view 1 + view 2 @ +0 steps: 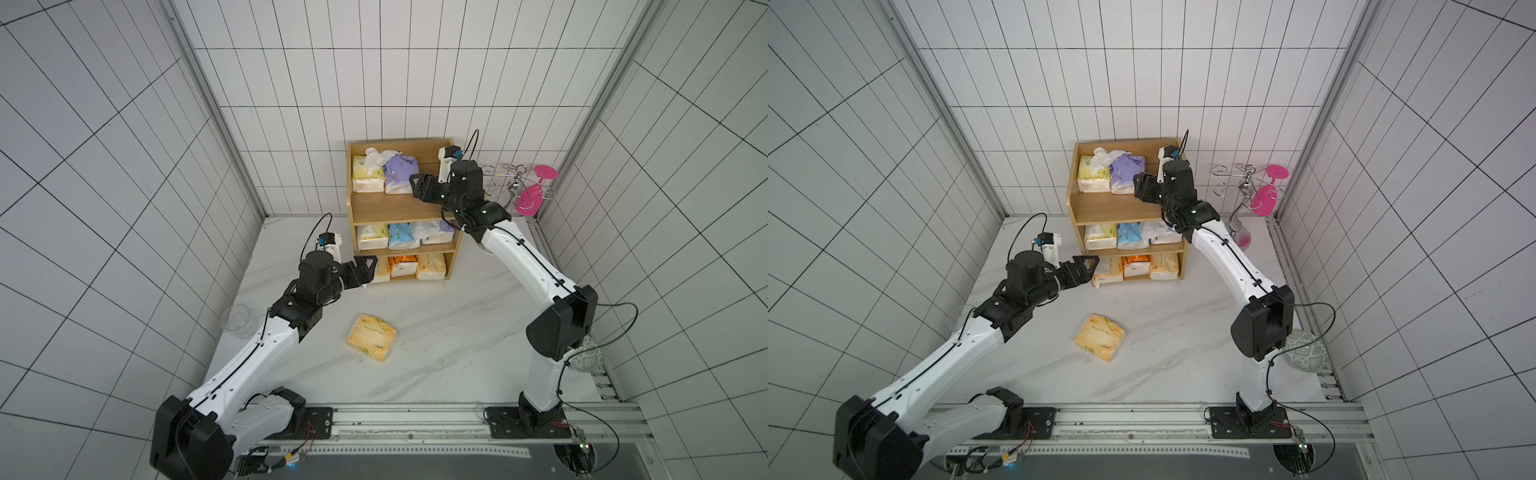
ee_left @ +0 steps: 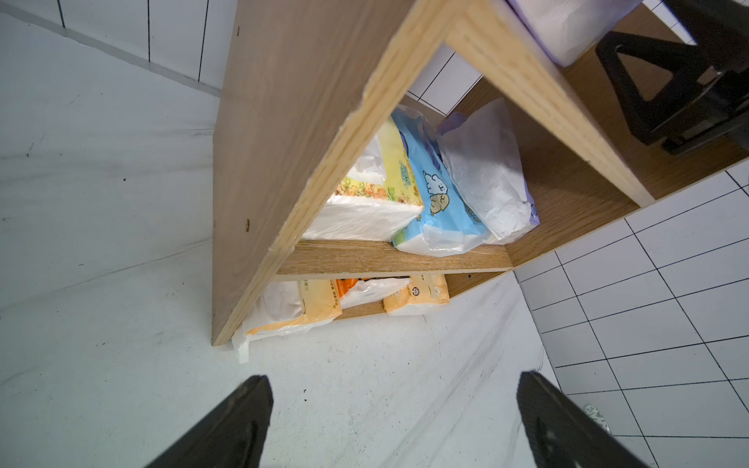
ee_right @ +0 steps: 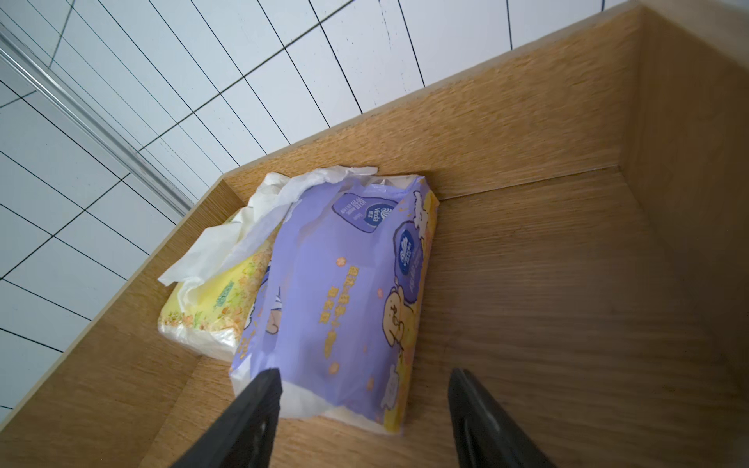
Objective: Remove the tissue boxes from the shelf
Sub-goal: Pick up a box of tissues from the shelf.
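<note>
Stock: eight soft brick-shaped plastic tissue packs [image 1: 401, 236] on small light-wood three-tier shelf [image 1: 395, 208] at far edge of white marble-look bench [image 1: 457, 332]; one peach-orange pack [image 1: 371, 337] lying loose mid-bench. Top tier: purple cartoon-print pack [image 3: 344, 291] touching pale yellow pack [image 3: 210, 300], latter against left raised side. Pincers: right pincer [image 3: 364, 372] open, empty, one jaw over purple pack's near corner, other over bare wood; left pincer [image 2: 393, 377] spread wide, empty, short of bottom tier, facing shelf's left upright. Hazards, judged: off-centre closing pinching only slippery film, pack slumping or dropping; loose white tissue [image 3: 259, 227] draped across both packs, dragging yellow one along; left jaw striking upright, shoving whole shelf; silver stand with pink glass [image 1: 528, 191], near far right corner, within sweep of right arm.
</note>
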